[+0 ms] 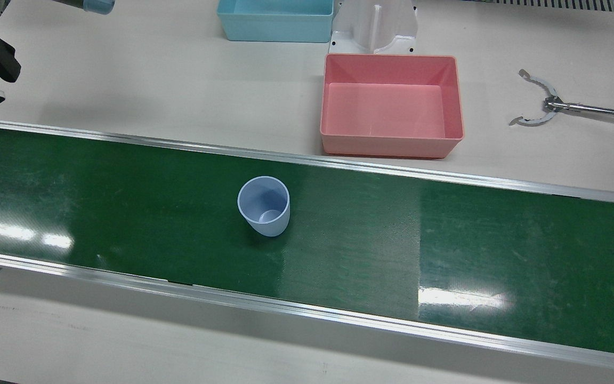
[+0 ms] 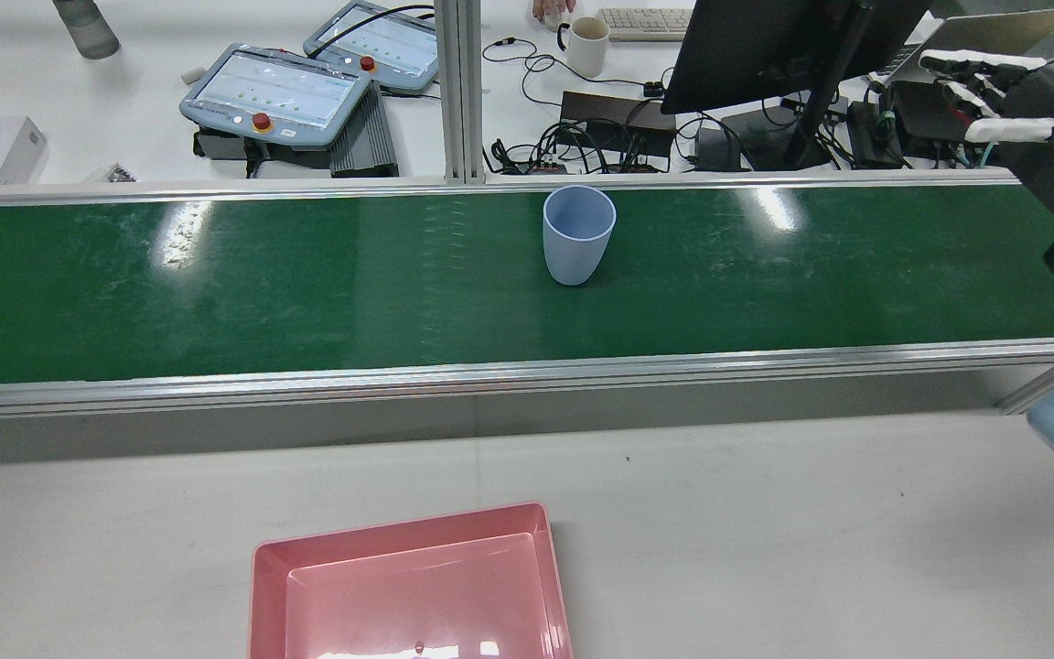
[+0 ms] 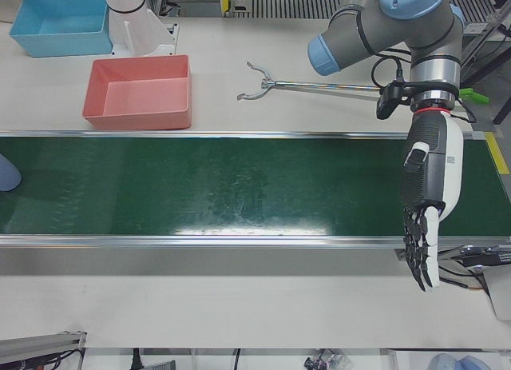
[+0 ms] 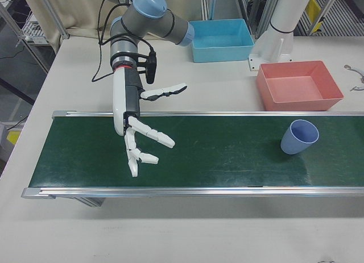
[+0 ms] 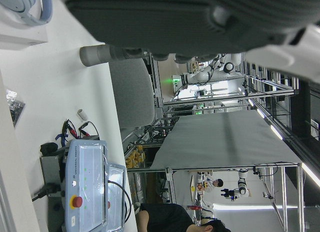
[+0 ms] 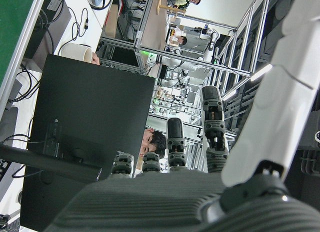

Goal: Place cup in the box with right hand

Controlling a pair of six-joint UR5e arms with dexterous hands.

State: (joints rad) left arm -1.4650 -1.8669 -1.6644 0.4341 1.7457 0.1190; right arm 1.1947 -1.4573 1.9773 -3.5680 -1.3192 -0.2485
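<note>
The belt (image 1: 445, 240) runs past both side edges of the front view, so its ends show only in the side views. The pink box (image 1: 390, 104) sits on the table (image 1: 152, 85) just behind the belt's rear rail, open and whole in the front view but cut off by the rear view's bottom edge. A blue box (image 1: 275, 21) behind it is clipped at the top.

The right hand (image 4: 142, 135) hangs over the belt's far end, fingers spread apart, holding and touching nothing; the front view catches only a sliver of it. The left hand (image 3: 427, 202) hangs at the opposite end, fingers nearly level and apart, empty.

The cup (image 1: 264, 206) stands upright mid-belt, well apart from both hands, bare belt all round it.
</note>
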